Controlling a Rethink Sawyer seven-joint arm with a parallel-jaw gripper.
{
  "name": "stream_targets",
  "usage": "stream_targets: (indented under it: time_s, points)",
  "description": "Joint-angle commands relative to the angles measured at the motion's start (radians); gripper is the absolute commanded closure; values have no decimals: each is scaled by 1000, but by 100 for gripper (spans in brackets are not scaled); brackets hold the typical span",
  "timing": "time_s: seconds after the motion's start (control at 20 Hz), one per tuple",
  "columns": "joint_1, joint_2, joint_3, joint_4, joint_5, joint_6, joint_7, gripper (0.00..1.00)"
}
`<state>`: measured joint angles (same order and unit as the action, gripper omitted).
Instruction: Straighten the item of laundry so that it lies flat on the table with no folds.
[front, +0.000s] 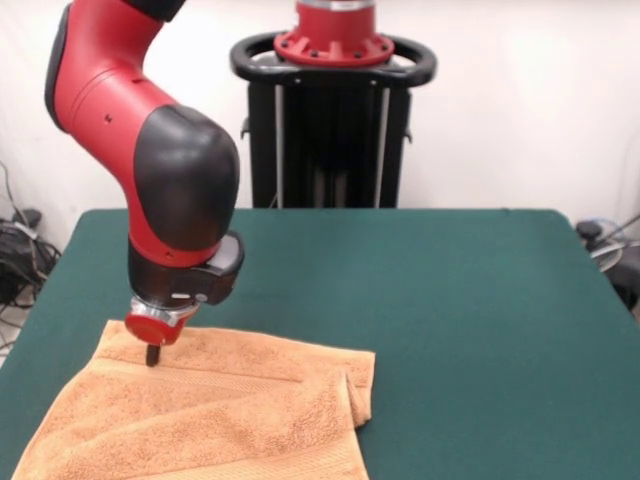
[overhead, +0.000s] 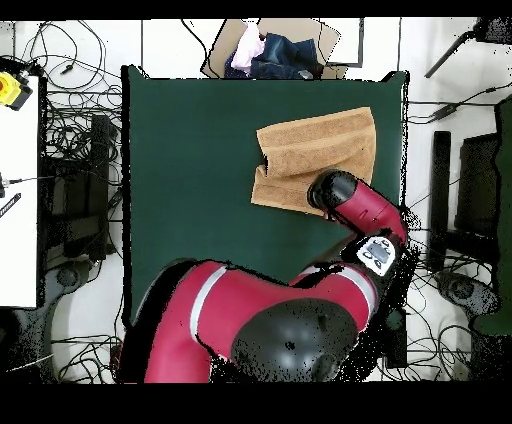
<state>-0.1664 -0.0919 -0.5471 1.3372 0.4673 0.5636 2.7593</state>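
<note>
Folded towel (front: 210, 415) under the hand (front: 154, 354), grip unclear; overhead alone shows clothes (overhead: 262, 52) beyond the table (overhead: 190, 180)

one camera faces the robot low across the counter (front: 480, 300); another looks straight down; both share the counter (overhead: 190, 170).

The orange-tan terry towel (front: 200, 410) runs off the front view's bottom edge. Overhead, the red arm hides the black gripper (front: 153, 355); finger state indeterminate.
</note>
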Motion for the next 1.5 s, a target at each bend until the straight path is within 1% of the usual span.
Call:
stream_targets:
  time_s: [0.05,0.15,0.5,1.05,1.25,1.3,1.4,1.5]
  points:
    - [70,103,35,2,62,-80,281,0]
    - [91,121,4,-5,80,-84,313,0]
    - [88,116,10,3,91,-73,257,0]
    - [101,123,-14,5,116,-62,242,0]
    - [115,134,-33,4,131,-72,278,0]
    - [120,139,-40,4,137,-77,292,100]
    - [126,146,-53,-2,138,-73,292,100]
    - [120,135,-42,5,135,-65,263,100]
